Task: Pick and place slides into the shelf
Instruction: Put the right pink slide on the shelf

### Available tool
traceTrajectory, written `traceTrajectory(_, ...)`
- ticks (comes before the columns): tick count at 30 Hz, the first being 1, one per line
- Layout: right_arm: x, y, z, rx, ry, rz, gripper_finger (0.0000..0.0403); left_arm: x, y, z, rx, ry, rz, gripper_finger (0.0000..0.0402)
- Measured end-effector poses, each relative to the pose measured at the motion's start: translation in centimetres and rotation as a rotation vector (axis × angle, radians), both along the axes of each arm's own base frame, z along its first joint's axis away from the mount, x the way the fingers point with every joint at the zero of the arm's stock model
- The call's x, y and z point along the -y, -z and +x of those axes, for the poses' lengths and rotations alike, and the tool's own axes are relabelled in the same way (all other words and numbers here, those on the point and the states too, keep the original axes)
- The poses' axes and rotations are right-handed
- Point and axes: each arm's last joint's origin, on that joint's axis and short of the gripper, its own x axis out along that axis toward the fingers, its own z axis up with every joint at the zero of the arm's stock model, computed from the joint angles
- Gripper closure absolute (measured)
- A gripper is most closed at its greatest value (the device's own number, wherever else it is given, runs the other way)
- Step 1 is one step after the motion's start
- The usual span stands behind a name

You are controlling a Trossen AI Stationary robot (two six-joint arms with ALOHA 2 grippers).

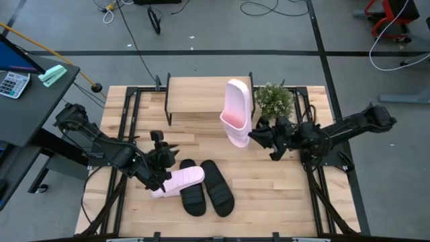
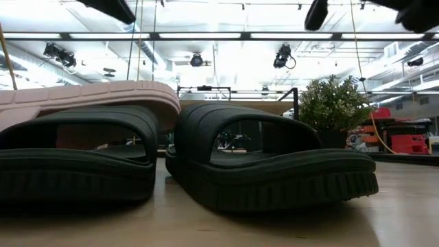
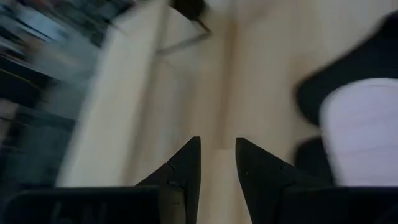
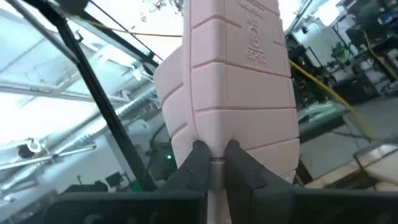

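Note:
One pale pink slide (image 1: 236, 111) is held up, tilted, over the right end of the low wooden shelf (image 1: 195, 94) by my right gripper (image 1: 259, 138), which is shut on it. The other pink slide (image 1: 180, 180) lies on the table beside two black slides (image 1: 191, 195) (image 1: 216, 187). In the low view it (image 2: 89, 96) rests partly on the left black slide (image 2: 75, 154). My left gripper (image 1: 163, 142) is narrowly open and empty, just left of the lying pink slide (image 3: 367, 130), and points toward the shelf. My right gripper pinches the sole's edge (image 4: 214, 146) at the slide's near end between its two fingers, coming level from the table's right. The ribbed underside (image 4: 239, 74) faces the wrist camera. The slide stands up from the fingers, clear of the table; whether it touches the shelf I cannot tell.
A small potted plant (image 1: 274, 101) stands right of the shelf, close to my right gripper. The slatted wooden tabletop (image 1: 269, 195) has bare room at the near right. A dark side desk with a calculator (image 1: 13, 84) stands off the table's left.

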Motion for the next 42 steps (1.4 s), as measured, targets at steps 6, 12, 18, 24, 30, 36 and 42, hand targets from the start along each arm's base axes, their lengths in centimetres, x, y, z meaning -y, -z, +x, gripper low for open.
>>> traceTrajectory(6, -1.1, 0.1, 2.6, -0.024, -0.063, -0.026, 0.0375, -0.2, -1.1, 0.4, 0.063, -0.05, 0.361, 0.0309)
traceTrajectory(12, -1.9, -1.5, 4.9, 0.009, -0.15, -0.094, 0.0375, 0.4, -1.9, 1.2, 0.03, -0.006, 0.476, 0.0322)
traceTrajectory(18, -2.3, -2.2, 6.2, -0.053, -0.176, -0.168, 0.0375, 0.7, -3.2, 1.7, 0.115, 0.162, 0.236, 0.0329)
traceTrajectory(24, -2.3, -2.5, 6.2, -0.056, -0.175, -0.189, 0.0376, -1.2, -5.8, 1.2, 0.273, 0.206, 0.03, 0.0327)
traceTrajectory(30, -2.1, -2.3, 6.2, -0.072, -0.183, -0.207, 0.0378, -3.6, -9.0, 0.2, 0.48, 0.357, -0.238, 0.033)
traceTrajectory(36, -1.6, -2.9, 5.9, -0.049, -0.175, -0.225, 0.0378, -5.0, -10.4, -0.4, 0.574, 0.519, -0.479, 0.0317)
traceTrajectory(42, -0.8, -2.9, 6.0, -0.064, -0.163, -0.233, 0.0379, -4.3, -10.2, -0.4, 0.532, 0.636, -0.481, 0.0298)
